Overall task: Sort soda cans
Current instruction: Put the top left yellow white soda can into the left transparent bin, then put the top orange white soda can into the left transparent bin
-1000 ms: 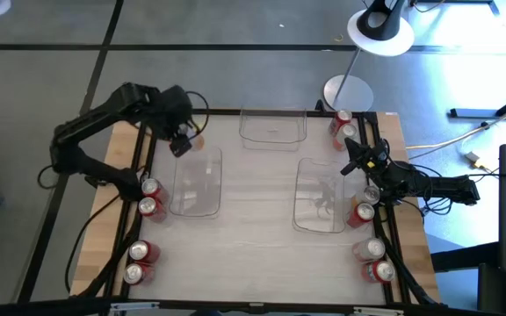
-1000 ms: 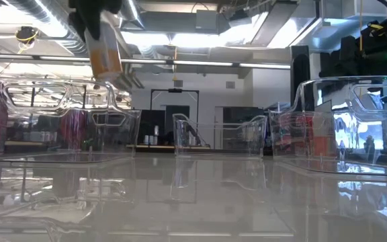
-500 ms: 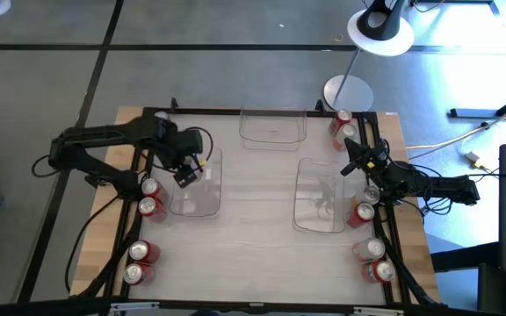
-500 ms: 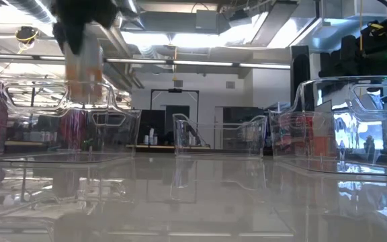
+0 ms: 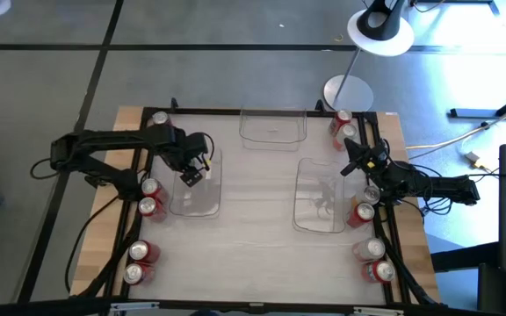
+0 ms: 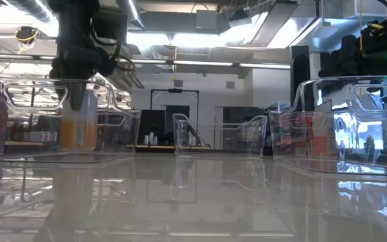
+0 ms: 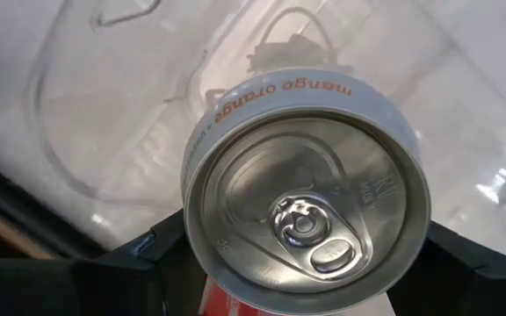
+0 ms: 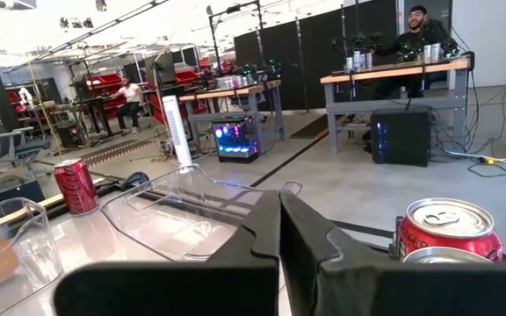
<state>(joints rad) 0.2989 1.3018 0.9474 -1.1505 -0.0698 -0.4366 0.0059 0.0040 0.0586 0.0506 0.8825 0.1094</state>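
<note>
Pale orange-and-silver "mango orange" soda can [image 7: 304, 189] sits clamped upright between the left gripper's [image 5: 191, 172] two dark fingers, silver pull-tab top toward the wrist camera. Below the jaws: the clear plastic rectangular bin [image 5: 202, 204] on the left side; in the low view the can's body [image 6: 79, 124] hangs inside the bin walls. Right gripper [image 5: 351, 160] waits at the right table edge, jaws pressed together, empty. Red soda cans [image 5: 150, 197] stand outside the bin, just beside the left gripper.
</note>
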